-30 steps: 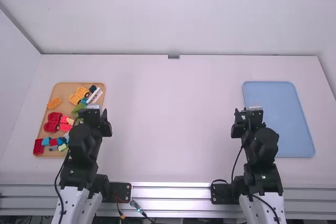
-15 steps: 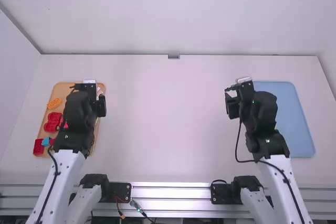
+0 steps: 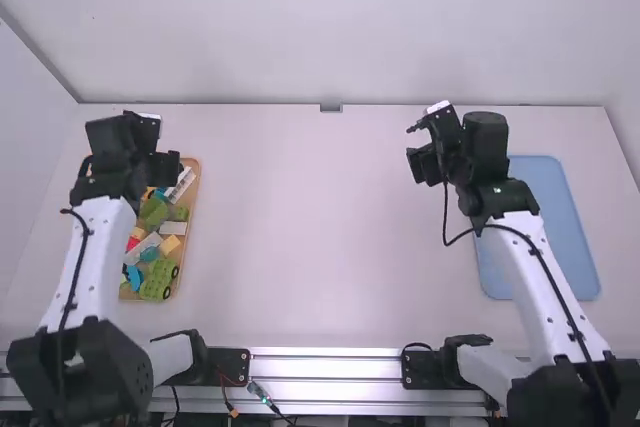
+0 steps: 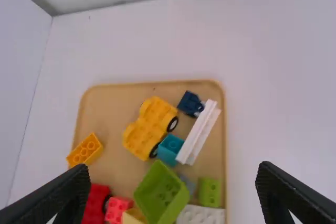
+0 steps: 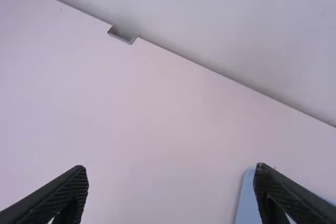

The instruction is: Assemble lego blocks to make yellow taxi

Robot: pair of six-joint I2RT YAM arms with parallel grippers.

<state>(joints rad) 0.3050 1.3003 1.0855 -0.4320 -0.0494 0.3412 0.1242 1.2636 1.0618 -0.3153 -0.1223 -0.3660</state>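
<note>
My left gripper hangs over the far part of the tan tray in the high view. In the left wrist view my left gripper has its fingers wide apart, holding nothing. Below it in the tray lie a yellow car base with black wheels and an orange-yellow brick. My right gripper is above the table left of the blue tray's far end; in the right wrist view the right gripper stands open over bare table.
The tan tray also holds a green piece, a white bar, a teal brick, a dark blue piece and red blocks. A blue tray lies at the right.
Both arms have stretched out away from their bases. The left gripper moved forward and left over the tray, uncovering green pieces nearer its base; the right one moved forward and left.
</note>
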